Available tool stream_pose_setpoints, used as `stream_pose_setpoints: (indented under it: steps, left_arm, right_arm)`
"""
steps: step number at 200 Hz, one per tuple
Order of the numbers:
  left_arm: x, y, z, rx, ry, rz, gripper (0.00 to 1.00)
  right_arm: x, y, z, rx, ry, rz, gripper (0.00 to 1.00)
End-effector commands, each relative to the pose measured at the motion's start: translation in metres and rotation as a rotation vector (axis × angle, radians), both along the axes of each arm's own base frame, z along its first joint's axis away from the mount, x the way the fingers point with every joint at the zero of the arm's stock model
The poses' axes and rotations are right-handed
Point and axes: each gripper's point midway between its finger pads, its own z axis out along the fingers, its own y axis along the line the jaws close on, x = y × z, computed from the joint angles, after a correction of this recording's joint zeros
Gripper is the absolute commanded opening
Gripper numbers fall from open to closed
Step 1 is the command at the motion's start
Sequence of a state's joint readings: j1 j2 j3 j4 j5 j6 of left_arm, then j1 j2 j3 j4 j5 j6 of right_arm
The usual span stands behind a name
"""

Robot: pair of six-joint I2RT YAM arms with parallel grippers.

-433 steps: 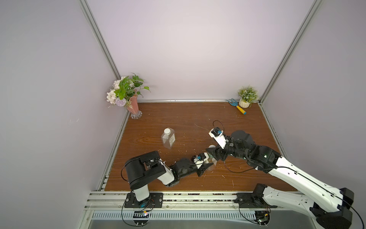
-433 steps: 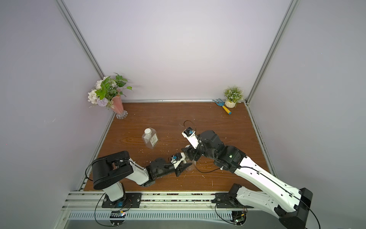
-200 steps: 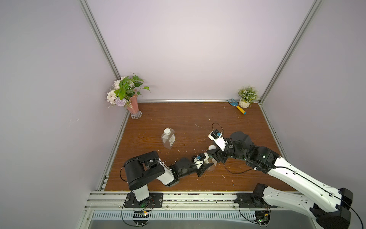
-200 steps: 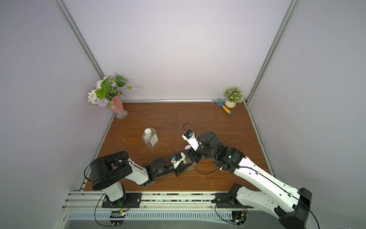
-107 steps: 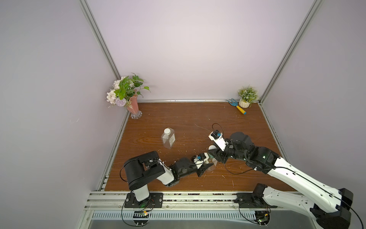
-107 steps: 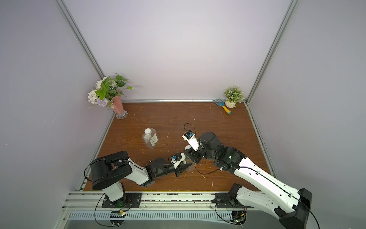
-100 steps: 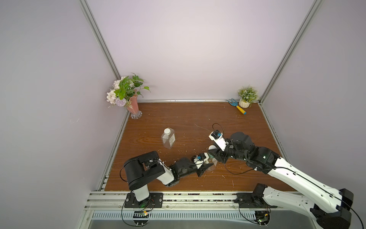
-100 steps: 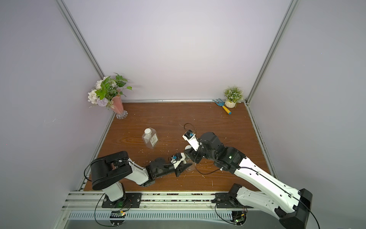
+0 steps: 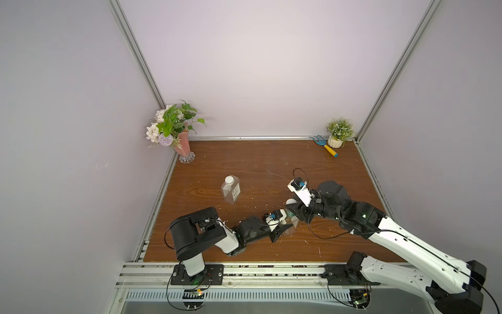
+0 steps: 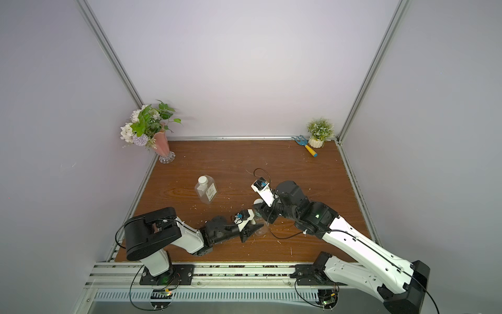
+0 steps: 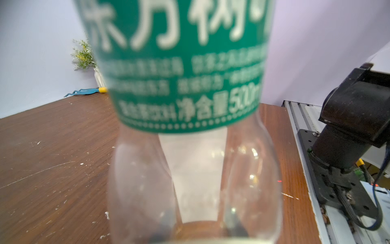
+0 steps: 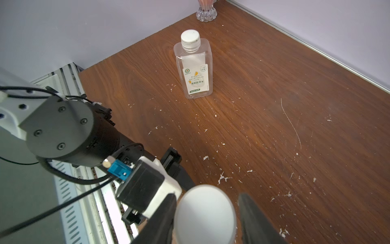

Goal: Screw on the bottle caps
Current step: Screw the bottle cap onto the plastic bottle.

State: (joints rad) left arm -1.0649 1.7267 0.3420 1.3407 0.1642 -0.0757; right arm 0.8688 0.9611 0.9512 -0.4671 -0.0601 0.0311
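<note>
Hold round bottle [image 9: 290, 230] steady, clamped in left gripper [image 9: 283, 226], near square bottle [image 9: 231, 190], to its right and nearer the bases. Centre right gripper [image 12: 207, 197], jaws narrow astride cap [image 12: 205, 213] with a gap one side, then pinch and twist. Mind left wrist camera [image 12: 145, 186] crowding one finger; vase [image 9: 182, 144] well behind square bottle.

You have a wooden table [image 9: 244, 160] scattered with white flecks, thickest in its near half, and marked by one long pale scratch [image 12: 293, 125]. In the far left corner stands a pink vase [image 9: 182, 148] on a clear glass foot, holding white and purple flowers with green leaves. In the far right corner you'll see a small plant [image 9: 339, 133] in a white pot. Just beside it a blue rake [image 9: 326, 147] with a yellow handle lies flat. A metal rail [image 9: 258, 271] runs along the front.
</note>
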Motion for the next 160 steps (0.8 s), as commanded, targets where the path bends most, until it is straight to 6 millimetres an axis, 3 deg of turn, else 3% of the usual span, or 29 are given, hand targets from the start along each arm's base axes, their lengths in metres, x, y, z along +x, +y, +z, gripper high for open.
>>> stream_pose_setpoints:
  steps: [1,97,160]
  left_arm:
    - [0.002,0.000,0.011,-0.034,-0.012,-0.004,0.10]
    - [0.007,0.005,0.016,-0.058,0.014,-0.001,0.09]
    - [0.012,0.007,0.018,-0.056,-0.002,0.021,0.09]
  right_arm:
    - [0.001,0.000,0.010,0.035,-0.023,-0.001,0.48]
    - [-0.005,-0.001,0.004,0.075,-0.033,0.011,0.43]
    - [-0.010,-0.002,-0.004,0.094,-0.018,0.021,0.49]
